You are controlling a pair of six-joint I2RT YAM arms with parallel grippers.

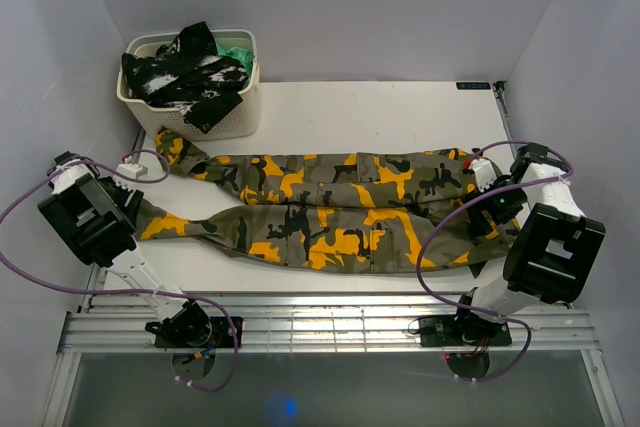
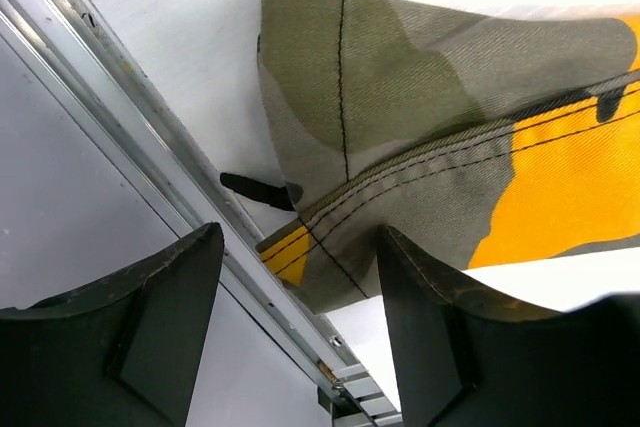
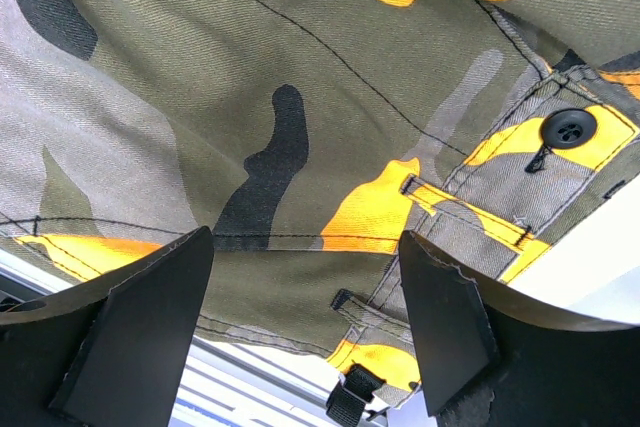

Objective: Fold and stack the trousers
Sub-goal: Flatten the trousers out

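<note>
Trousers point(image 1: 330, 212) lie spread flat across the middle of the table point(image 1: 380, 107) in the top view, waist at the right, both legs running left, the far leg ending just below the basket point(image 1: 150, 112) in the upper left. The cloth looks like a mid-weight twill: soft and limp, not fragile. It would likely sag and drag if lifted at one point, so it is better taken at both ends at once.

The left gripper point(image 2: 298, 247) is released, its jaws apart on either side of the near leg's hem point(image 2: 300, 77), which hangs at the table edge in the lower middle of the left wrist view. The doubled, stitched hem should give a firm hold.

The right gripper point(image 3: 305, 242) is also released, jaws wide above the waist, grasping nothing. The waistband point(image 3: 480, 197), by the button point(image 3: 568, 127) at the right of that view, is the thickest and stiffest part. It is probably the best place to pinch, since the thinner single layer could slip or bunch.
</note>
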